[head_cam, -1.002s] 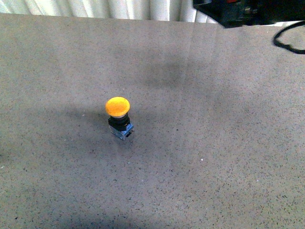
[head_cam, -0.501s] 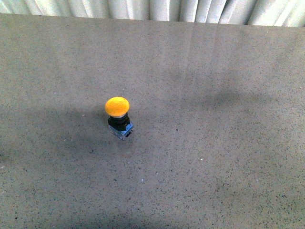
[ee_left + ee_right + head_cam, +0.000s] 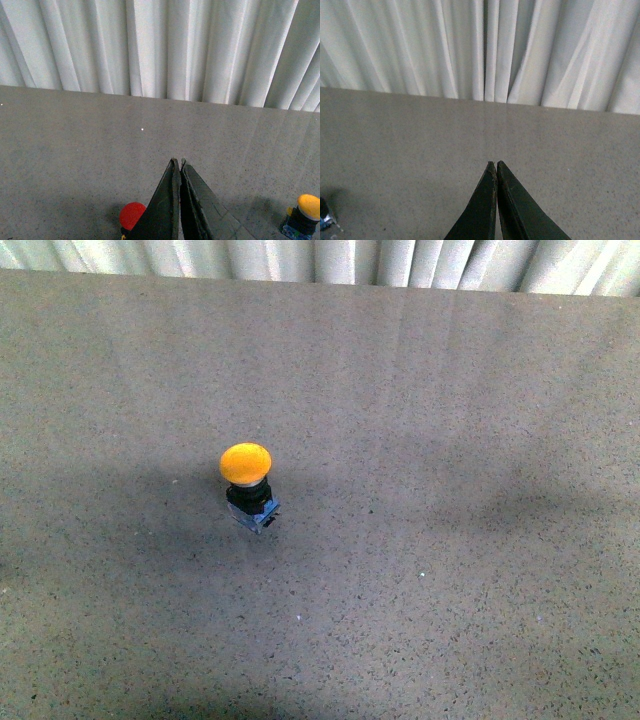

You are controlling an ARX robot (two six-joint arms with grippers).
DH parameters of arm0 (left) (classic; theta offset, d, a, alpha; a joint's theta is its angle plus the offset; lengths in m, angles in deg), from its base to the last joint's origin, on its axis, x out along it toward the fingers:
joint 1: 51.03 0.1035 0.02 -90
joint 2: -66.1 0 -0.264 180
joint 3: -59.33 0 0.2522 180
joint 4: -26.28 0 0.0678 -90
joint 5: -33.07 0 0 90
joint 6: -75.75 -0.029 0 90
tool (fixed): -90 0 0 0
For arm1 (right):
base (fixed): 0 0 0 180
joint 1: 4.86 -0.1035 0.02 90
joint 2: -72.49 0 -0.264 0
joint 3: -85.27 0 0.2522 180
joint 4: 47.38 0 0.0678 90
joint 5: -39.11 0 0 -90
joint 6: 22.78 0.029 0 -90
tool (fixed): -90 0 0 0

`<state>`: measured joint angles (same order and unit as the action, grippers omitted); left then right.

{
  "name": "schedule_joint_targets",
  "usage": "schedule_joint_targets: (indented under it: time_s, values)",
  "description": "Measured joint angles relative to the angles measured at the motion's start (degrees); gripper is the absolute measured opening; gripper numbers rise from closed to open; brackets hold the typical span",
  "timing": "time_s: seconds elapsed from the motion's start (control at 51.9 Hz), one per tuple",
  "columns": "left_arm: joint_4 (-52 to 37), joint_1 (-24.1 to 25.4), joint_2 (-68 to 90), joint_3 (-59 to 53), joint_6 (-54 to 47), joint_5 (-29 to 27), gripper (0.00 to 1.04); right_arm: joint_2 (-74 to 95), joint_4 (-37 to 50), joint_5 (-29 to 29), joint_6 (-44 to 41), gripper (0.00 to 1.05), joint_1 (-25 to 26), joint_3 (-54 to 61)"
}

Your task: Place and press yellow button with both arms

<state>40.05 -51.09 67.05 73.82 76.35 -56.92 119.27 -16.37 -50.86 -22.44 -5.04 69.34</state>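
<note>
Our small yellow-capped push button point(image 3: 248, 483) stands upright, alone, left of centre on the grey speckled desk point(image 3: 460, 570). Both our black pincers, left point(image 3: 179, 164) and right point(image 3: 496, 165), are pressed together, empty. An off-centre press could topple it.

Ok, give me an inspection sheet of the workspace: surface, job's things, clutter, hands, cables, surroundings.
Surface: grey speckled table, flat, soft shadows.
Job's things: yellow button upright on its base, nothing touching it.
Clutter: red button, partly hidden behind the left hand, seen in the left wrist view only.
Hands: left hand shut, empty; right hand shut, empty; both above the table.
Cables: nothing seen.
Surroundings: white pleated curtain behind the table's far edge.
</note>
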Motion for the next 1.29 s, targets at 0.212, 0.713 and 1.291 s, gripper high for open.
schedule_joint_targets:
  time_s: [0.212, 0.713, 1.291]
  values:
    - [0.0, 0.0, 0.0, 0.0, 0.0, 0.0, 0.01, -8.4, -7.5, 0.0, 0.0, 0.01, 0.1, 1.1]
    - [0.0, 0.0, 0.0, 0.0, 0.0, 0.0, 0.01, -25.3, -23.3, 0.0, 0.0, 0.01, 0.1, 1.1]
    - [0.0, 0.0, 0.0, 0.0, 0.0, 0.0, 0.01, -38.4, -36.7, 0.0, 0.0, 0.01, 0.1, 1.1]
